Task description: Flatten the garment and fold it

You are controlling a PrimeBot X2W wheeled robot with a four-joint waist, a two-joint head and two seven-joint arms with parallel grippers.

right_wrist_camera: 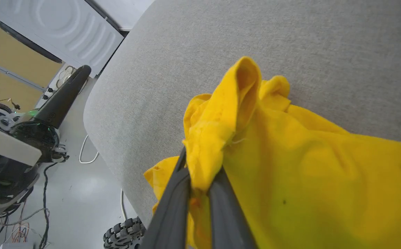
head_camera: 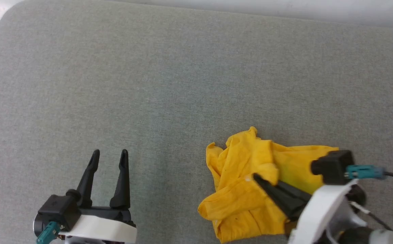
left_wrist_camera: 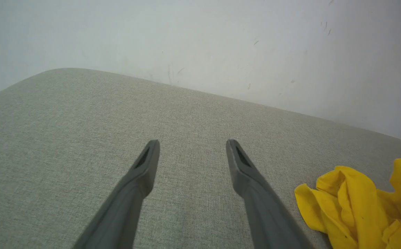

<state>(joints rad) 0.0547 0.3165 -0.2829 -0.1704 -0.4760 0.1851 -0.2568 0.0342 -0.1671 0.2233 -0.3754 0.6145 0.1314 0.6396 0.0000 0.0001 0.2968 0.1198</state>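
The garment (head_camera: 237,183) lies crumpled in a heap at the near right of the grey worktop (head_camera: 182,84). I can pick out no clear long axis, neck or hem. My right tool (head_camera: 257,179) is clenched on a raised fold of it. My left tool (head_camera: 110,152), fingers spread and empty, hovers well apart to its left. I judge that arm must reach rightward for a second hold.

Head overhead, wrists low, all sharing garment (head_camera: 237,203)
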